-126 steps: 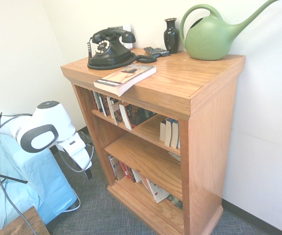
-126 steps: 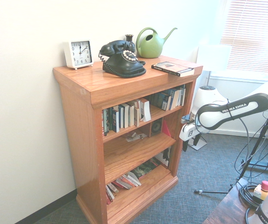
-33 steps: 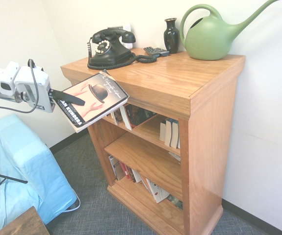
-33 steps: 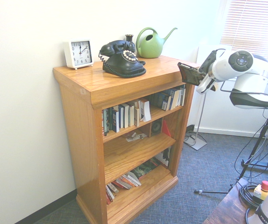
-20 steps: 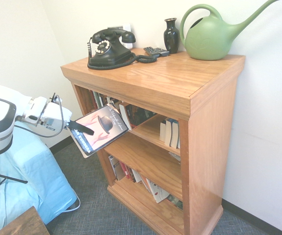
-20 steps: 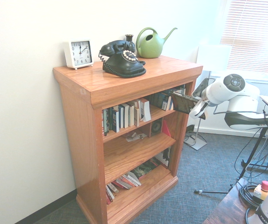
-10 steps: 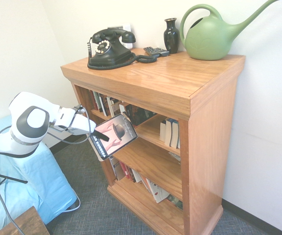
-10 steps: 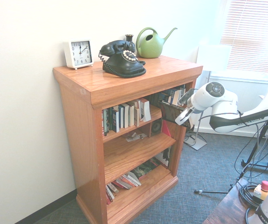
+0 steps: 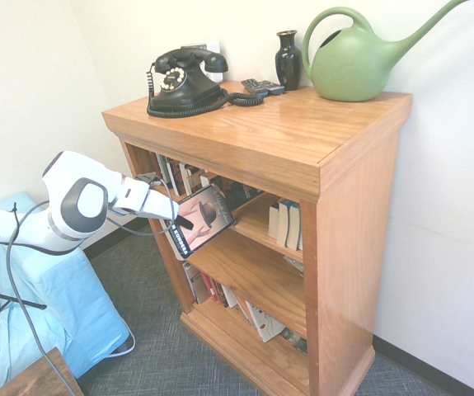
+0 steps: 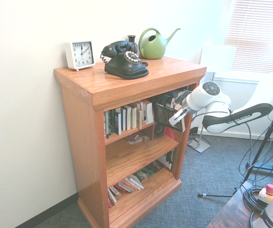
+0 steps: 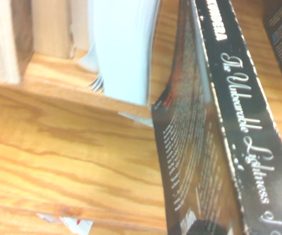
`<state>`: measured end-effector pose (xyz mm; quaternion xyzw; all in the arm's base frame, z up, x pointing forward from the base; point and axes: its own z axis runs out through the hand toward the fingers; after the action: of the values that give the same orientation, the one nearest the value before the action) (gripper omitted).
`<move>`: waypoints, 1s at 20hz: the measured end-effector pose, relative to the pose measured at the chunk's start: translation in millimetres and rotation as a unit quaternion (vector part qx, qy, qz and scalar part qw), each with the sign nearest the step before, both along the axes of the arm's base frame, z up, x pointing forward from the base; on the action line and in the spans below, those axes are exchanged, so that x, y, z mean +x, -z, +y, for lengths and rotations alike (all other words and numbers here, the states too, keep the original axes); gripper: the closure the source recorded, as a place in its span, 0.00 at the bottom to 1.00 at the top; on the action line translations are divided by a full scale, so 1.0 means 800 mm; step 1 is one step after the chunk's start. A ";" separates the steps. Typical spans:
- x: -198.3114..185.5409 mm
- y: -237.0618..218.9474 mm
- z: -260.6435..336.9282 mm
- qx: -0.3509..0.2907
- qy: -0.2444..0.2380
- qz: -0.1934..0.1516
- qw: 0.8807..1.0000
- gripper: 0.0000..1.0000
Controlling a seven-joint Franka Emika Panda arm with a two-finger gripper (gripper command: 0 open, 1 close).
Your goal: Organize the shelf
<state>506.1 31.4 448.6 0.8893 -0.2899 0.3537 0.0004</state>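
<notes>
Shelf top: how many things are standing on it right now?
5: clock, telephone, vase, watering can, and a small dark item beside the vase. More may be hidden behind.

Shelf [image 9: 360,206]: warm orange-brown wood with darker grain lines. Held book [image 9: 201,218]: pinkish front cover bearing a black hat, black spine [image 11: 243,117] with white script lettering, dark back cover with small pale print. Telephone [image 9: 185,81]: black, white dial. Watering can [image 9: 352,66]: matte green. Vase [image 9: 288,59]: glossy black. Clock [image 10: 80,54]: white case, white face, black numerals. Arm [image 9: 80,206]: white with grey joint caps.
</notes>
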 end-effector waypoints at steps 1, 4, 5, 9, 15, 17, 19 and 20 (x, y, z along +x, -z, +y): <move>0.007 0.000 -0.003 -0.001 0.001 -0.001 1.000 1.00; 0.028 0.001 -0.007 -0.008 -0.003 -0.002 1.000 1.00; 0.034 0.001 -0.004 -0.011 -0.006 -0.004 1.000 1.00; 0.056 0.009 0.010 -0.015 -0.015 -0.006 1.000 1.00; 0.084 0.016 0.016 -0.016 -0.013 -0.017 1.000 1.00; 0.092 0.016 0.017 -0.016 -0.012 -0.019 1.000 1.00; 0.099 0.015 0.019 -0.017 -0.011 -0.021 1.000 1.00; 0.102 0.016 0.021 -0.017 -0.010 -0.021 1.000 1.00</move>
<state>587.9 48.3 436.2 0.8846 -0.2746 0.3770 0.0058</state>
